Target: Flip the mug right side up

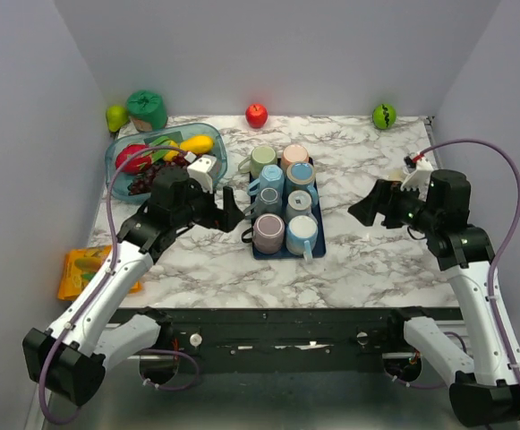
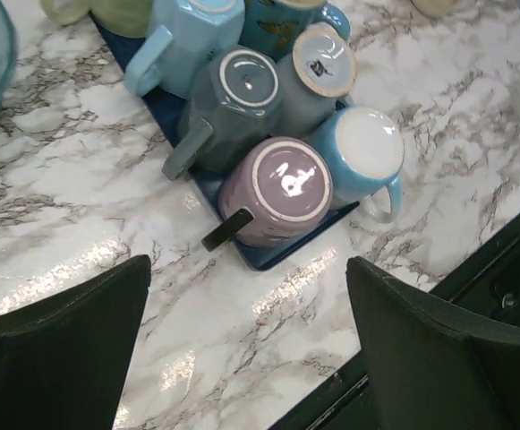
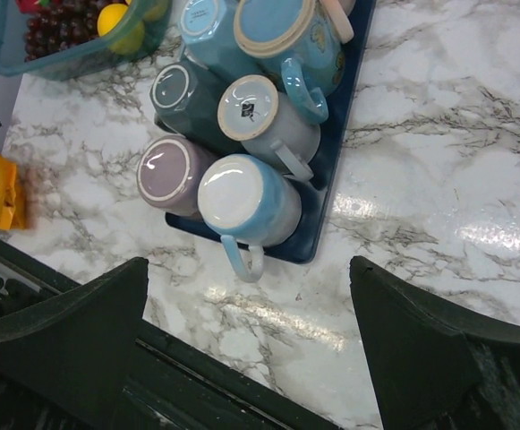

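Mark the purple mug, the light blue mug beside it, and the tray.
purple mug [image 2: 286,184], left wrist view, on its upturned base.
light blue mug [image 3: 237,193], right wrist view, on its upturned white base.
tray [image 3: 325,184], right wrist view, on the bare strip along its edge.

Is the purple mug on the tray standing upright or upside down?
Upside down: the purple mug shows its marked base facing up, on the blue tray.

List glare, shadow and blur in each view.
Top external: even light, sharp throughout, no strong glare. Left wrist: bright glare streaks on the marble table and a sheen on the purple mug. Right wrist: similar glare patches on the marble, mugs in focus.
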